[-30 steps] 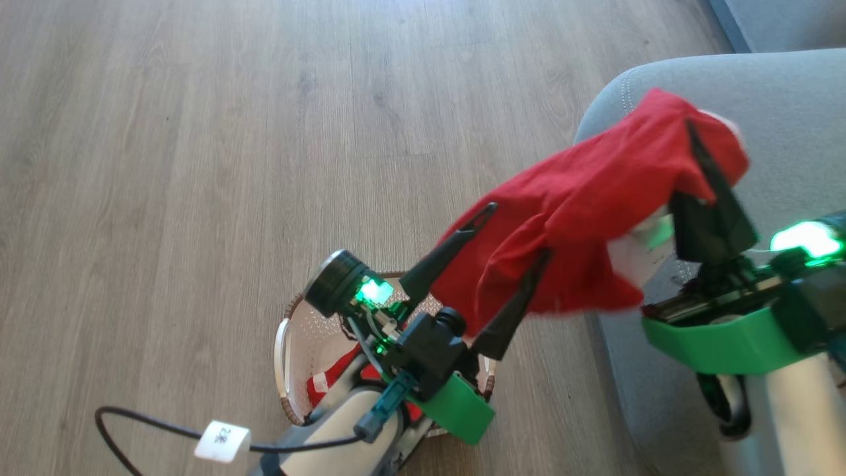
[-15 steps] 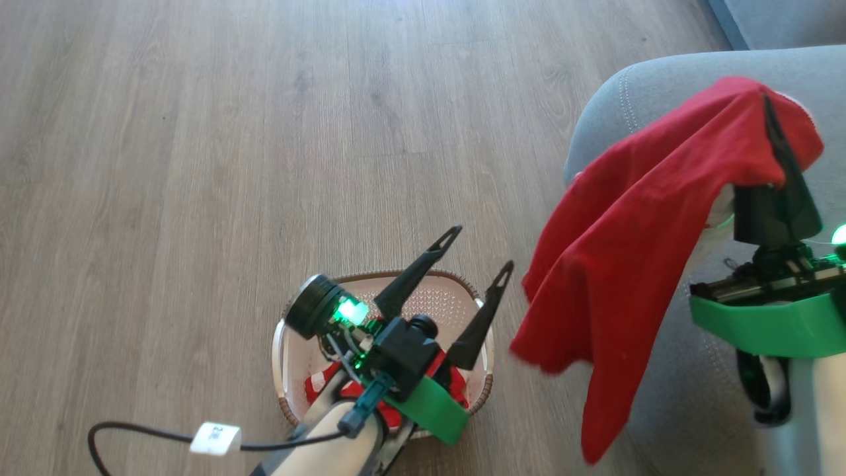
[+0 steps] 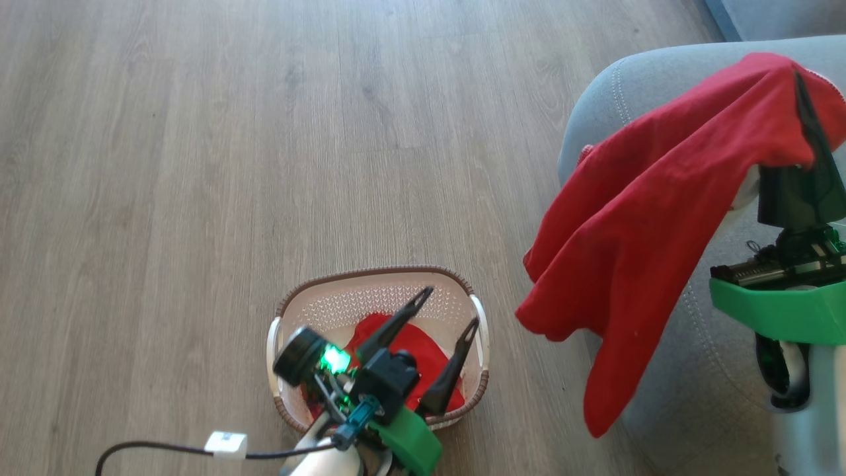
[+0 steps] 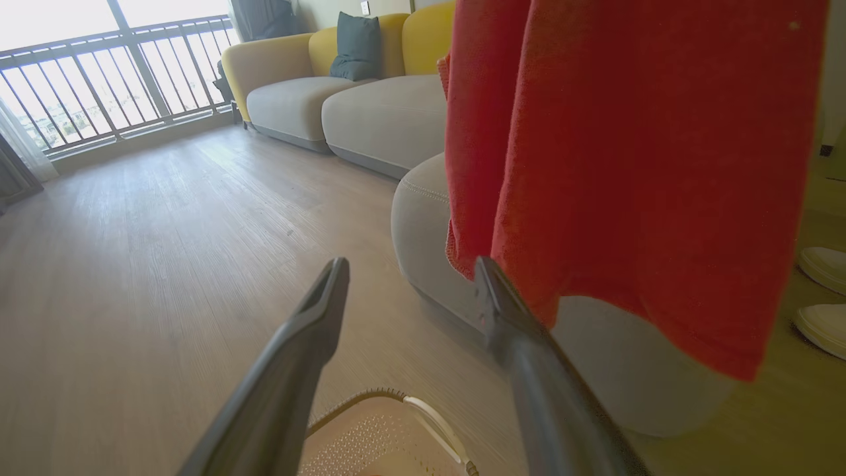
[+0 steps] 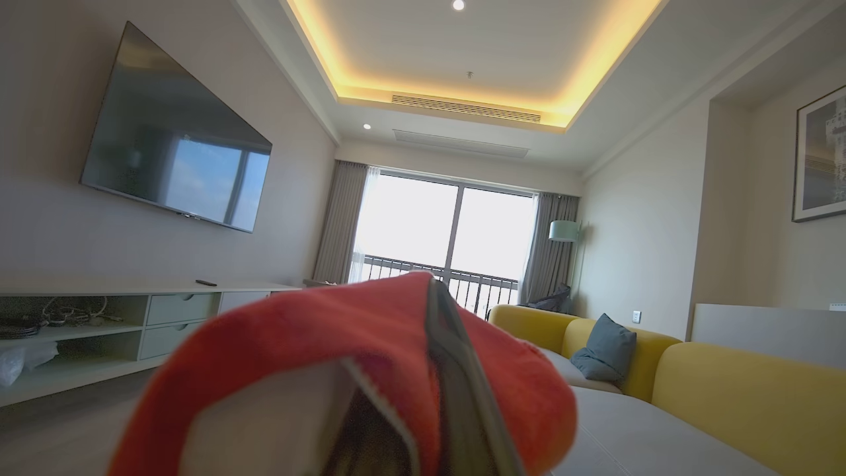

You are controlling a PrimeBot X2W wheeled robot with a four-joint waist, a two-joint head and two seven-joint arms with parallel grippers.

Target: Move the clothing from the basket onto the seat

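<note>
My right gripper [image 3: 802,79] is shut on a red garment [image 3: 648,218] of the clothing, which it holds up over the corner of the grey seat [image 3: 598,99]. The cloth hangs down past the seat's front edge and drapes over the fingers [image 5: 456,370] in the right wrist view. A second red garment [image 3: 426,360] lies in the cream basket [image 3: 370,272] on the floor. My left gripper [image 3: 451,307] hovers open over the basket with nothing between its fingers. The left wrist view shows the hanging garment [image 4: 628,165] just beyond the left gripper [image 4: 408,268].
Wood floor surrounds the basket. A black cable with a white tag [image 3: 225,444] trails at the lower left. White shoes [image 4: 823,291] sit on the floor beside the seat. Yellow-backed sofa sections [image 4: 344,99] stand further off.
The right gripper has carried the red garment further right over the seat. The open left gripper, which touched the cloth before, is now apart from it, low over the basket. The head view has shifted.
</note>
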